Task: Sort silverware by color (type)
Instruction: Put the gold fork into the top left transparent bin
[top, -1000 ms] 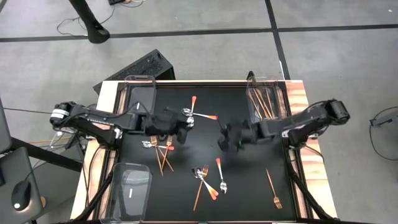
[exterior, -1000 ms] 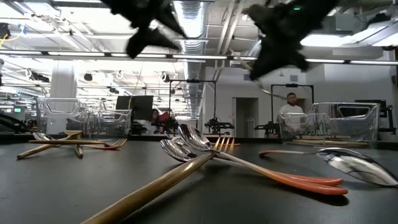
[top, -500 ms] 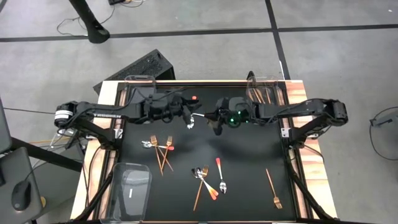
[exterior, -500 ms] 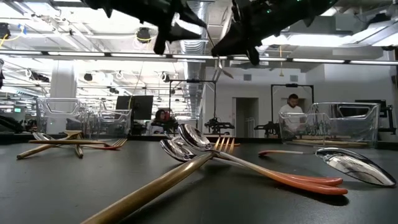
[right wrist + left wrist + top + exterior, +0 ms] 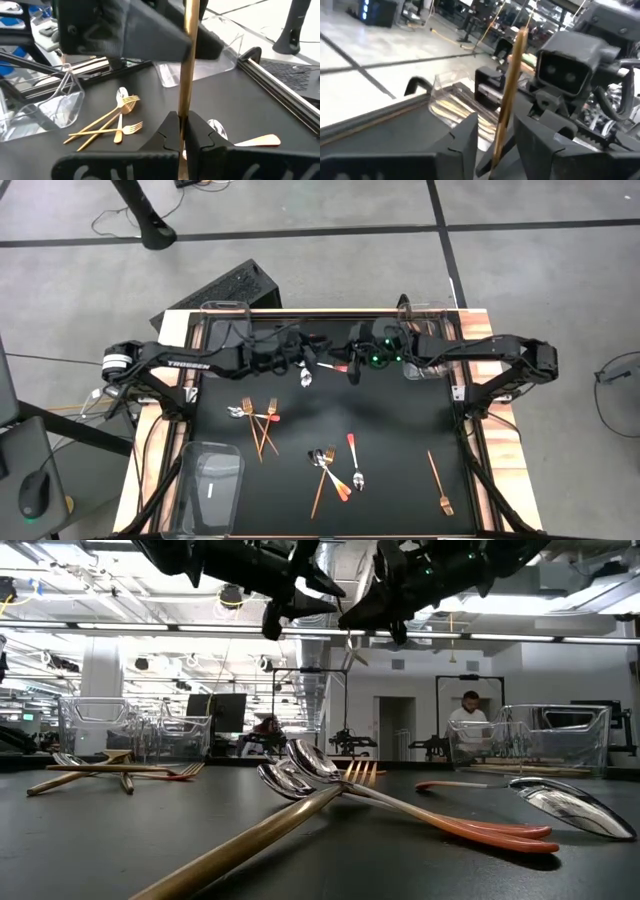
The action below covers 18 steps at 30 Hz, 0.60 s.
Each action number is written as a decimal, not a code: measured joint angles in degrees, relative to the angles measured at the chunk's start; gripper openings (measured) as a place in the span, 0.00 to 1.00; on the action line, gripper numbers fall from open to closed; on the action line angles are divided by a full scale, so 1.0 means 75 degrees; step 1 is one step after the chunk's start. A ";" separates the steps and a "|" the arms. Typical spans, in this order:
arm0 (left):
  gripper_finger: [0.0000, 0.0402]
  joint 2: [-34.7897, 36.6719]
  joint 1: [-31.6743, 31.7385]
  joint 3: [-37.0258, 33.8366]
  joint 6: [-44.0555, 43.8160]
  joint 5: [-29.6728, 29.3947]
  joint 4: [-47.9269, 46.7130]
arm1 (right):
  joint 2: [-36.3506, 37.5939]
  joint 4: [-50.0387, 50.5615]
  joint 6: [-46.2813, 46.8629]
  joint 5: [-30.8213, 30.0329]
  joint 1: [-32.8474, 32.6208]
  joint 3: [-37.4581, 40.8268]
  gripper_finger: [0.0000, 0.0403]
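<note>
A slim copper knife is in the air over the far middle of the table, between the two grippers. My right gripper reaches in from the right and is shut on it. My left gripper faces it from the left and is open, one finger on either side of the knife with a gap showing. In the low view both grippers hang high above the table. Two spoons with orange-red handles lie flat on the mat beneath them. My right gripper pinches the copper knife's shaft between its two fingers, which lie across it. It comes at the knife about level from the table's right. The knife is lifted clear and sticks out past the fingertips toward my left gripper. Which end is held cannot be seen.
Gold forks and a spoon lie crossed at the left. Spoons and a copper fork lie near the middle, and a fork lies near right. Clear bins stand far left, far right holding copper knives, and near left.
Both grippers have moved from the table's middle toward the far edge and closer together. My right gripper has carried the knife along and turned it toward my left gripper. My left gripper's fingers now stand around the knife.
</note>
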State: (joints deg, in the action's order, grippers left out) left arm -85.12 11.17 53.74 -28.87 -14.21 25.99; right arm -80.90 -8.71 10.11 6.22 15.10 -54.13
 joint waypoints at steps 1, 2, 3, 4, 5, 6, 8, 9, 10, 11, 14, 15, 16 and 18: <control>0.24 0.0000 0.0028 0.0000 0.0071 0.0023 0.0040 | 0.0000 0.0000 -0.0010 0.0009 0.0018 0.0000 0.03; 0.21 0.0000 0.0084 0.0000 0.0087 0.0081 0.0050 | 0.0000 0.0001 -0.0012 0.0025 0.0023 0.0000 0.03; 0.17 0.0000 0.0145 0.0000 0.0087 0.0180 0.0059 | 0.0000 -0.0001 -0.0013 0.0023 0.0023 0.0000 0.03; 0.13 0.0000 0.0201 0.0000 0.0089 0.0289 0.0073 | 0.0000 -0.0010 -0.0020 0.0026 0.0023 0.0000 0.03; 0.09 0.0000 0.0282 0.0000 0.0093 0.0477 0.0107 | 0.0000 -0.0026 -0.0080 0.0025 0.0026 0.0000 0.03; 0.05 0.0000 0.0367 0.0000 0.0122 0.0701 0.0132 | 0.0000 -0.0065 -0.0149 0.0001 0.0026 0.0000 0.03; 0.03 0.0003 0.0518 0.0000 0.0136 0.1011 0.0152 | 0.0000 -0.0144 -0.0344 -0.0057 0.0031 0.0000 0.03; 0.03 0.0005 0.0578 0.0000 0.0087 0.1098 0.0156 | 0.0000 -0.0176 -0.0384 -0.0065 0.0037 0.0000 0.03; 0.04 0.0006 0.0615 0.0000 0.0054 0.1167 0.0155 | -0.0001 -0.0176 -0.0385 -0.0070 0.0037 0.0000 0.03; 0.04 0.0006 0.0643 0.0000 0.0059 0.1196 0.0155 | 0.0000 -0.0163 -0.0402 -0.0073 0.0037 0.0000 0.03; 0.03 0.0006 0.0741 0.0000 0.0279 0.1270 0.0152 | 0.0000 -0.0160 -0.0426 -0.0132 0.0032 0.0000 0.05; 0.02 0.0006 0.0786 0.0000 0.0284 0.1294 0.0155 | 0.0000 -0.0169 -0.0347 -0.0198 0.0048 0.0000 0.07; 0.02 0.0006 0.0824 0.0000 0.0279 0.1315 0.0155 | 0.0000 -0.0172 -0.0255 -0.0296 0.0091 0.0000 0.10; 0.01 0.0066 0.0911 0.0000 0.0303 0.1279 0.0028 | 0.0000 -0.0109 0.0004 -0.0387 0.0121 0.0000 0.17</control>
State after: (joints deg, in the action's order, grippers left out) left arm -84.63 18.01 53.74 -26.60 -4.62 26.21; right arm -80.90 -9.53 10.14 3.32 16.00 -54.13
